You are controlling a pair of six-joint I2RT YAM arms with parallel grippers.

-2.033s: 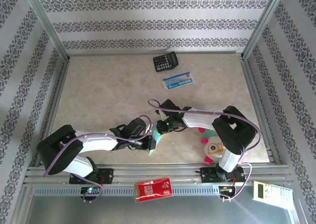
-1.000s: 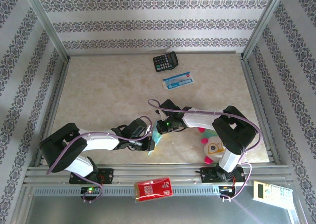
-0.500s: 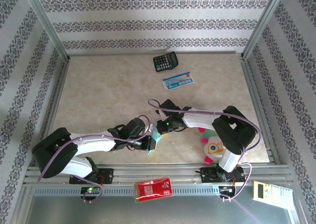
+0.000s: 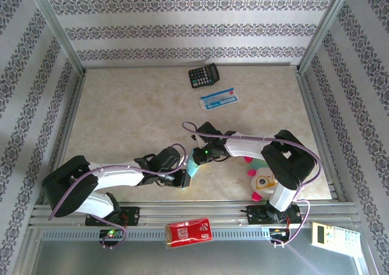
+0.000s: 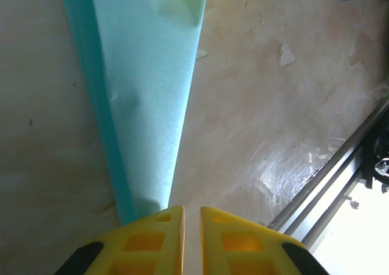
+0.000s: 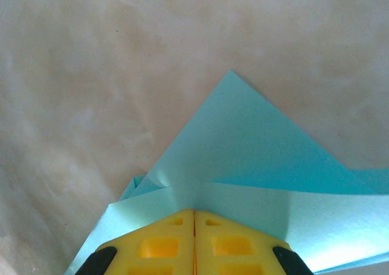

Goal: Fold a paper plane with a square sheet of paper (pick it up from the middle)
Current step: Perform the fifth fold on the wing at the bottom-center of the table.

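- You are looking at the paper plane [image 4: 192,169], which is lying near the front edge of the table [image 4: 134,117], between the two grippers.
- The right gripper [image 6: 194,223] is pinching the plane's wide end, with its fingers pressing fully together on the folded layers.
- The left gripper [image 5: 191,223] is sitting at the narrow tip. Its fingers are standing almost together with a thin slit between them, and the tip is meeting one finger, not the slit.
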